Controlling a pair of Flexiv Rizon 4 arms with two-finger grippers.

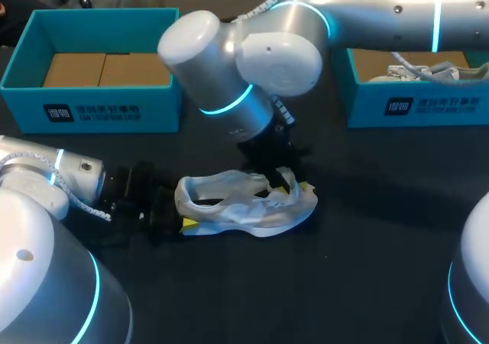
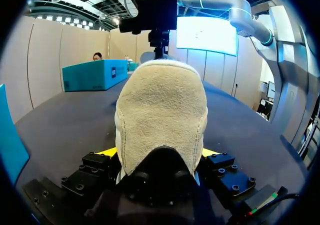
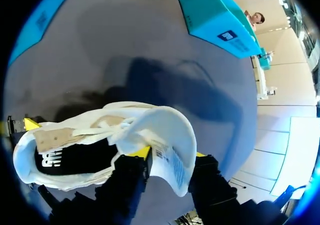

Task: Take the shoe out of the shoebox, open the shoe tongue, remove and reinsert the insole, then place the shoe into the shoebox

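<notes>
Your shoe stands upright in the middle of the dark worktop, outside both boxes. Your left pincer is at the heel: the heel sits between its two yellow tips, and both tips press on it from two sides, so it is pinching the shoe. Your right arm comes over from the right and reaches past the middle. Your right pincer is closed on the white tongue, which is pulled up and away from the opening. Inside the shoe you can see the dark insole. One teal shoebox stands far left with brown card inside. The second shoebox stands far right and holds another white shoe.
</notes>
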